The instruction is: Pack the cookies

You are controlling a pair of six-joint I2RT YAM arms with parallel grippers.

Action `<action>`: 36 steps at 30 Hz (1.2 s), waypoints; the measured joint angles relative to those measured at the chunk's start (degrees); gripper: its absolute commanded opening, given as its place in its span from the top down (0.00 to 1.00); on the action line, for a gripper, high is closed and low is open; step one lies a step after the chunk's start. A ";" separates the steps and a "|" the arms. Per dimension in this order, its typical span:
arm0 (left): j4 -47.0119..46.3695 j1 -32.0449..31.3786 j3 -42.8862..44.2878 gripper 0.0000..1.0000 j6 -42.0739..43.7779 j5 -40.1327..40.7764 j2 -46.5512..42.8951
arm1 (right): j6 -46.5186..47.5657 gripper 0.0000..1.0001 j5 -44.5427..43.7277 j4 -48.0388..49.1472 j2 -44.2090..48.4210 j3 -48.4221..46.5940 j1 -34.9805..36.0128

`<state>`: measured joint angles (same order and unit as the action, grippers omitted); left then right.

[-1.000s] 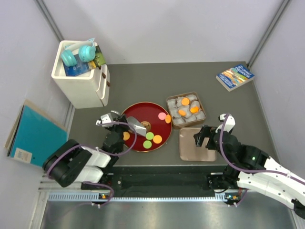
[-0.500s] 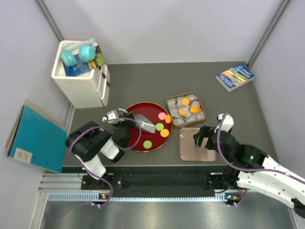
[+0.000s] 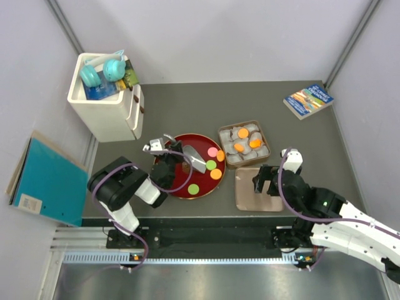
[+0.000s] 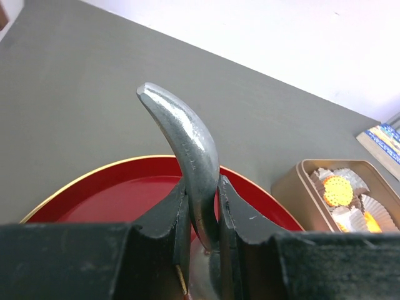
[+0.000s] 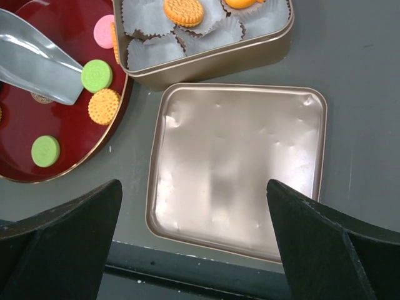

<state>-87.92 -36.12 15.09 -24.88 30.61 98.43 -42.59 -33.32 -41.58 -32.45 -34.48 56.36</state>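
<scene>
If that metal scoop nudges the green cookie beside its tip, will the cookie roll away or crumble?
Likely slides, not rolls: the green cookie lies flat on the glossy red plate. It looks thin and light, so the metal scoop should shift it easily. Its thin edge might chip under pressure.

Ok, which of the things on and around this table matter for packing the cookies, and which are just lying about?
For the job: cookies, red plate, tin with paper cups, lid, metal scoop in the left gripper.

Lying about: book, white organiser with headphones, teal folder.
</scene>
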 measured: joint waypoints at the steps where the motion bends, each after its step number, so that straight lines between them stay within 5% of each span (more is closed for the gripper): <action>1: 0.00 0.00 0.44 1.00 0.50 -0.52 0.13 | 0.09 0.01 0.00 0.00 -0.04 0.00 0.00; 15: -0.35 -3.32 -1.38 1.00 0.90 0.37 -1.11 | 0.48 0.01 -0.20 0.26 -1.46 0.00 0.00; 27: -0.46 -6.56 1.60 1.00 -9.81 2.62 7.34 | 0.50 0.01 -0.22 0.24 -1.27 0.00 0.00; 36: -0.37 -7.72 4.33 1.00 -6.25 6.80 8.15 | 0.50 0.01 -0.24 0.00 -0.57 0.00 0.00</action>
<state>-88.29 -43.83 19.42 -31.14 37.41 106.59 -42.09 -33.56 -41.58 -33.01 -34.48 56.36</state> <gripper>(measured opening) 0.264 0.987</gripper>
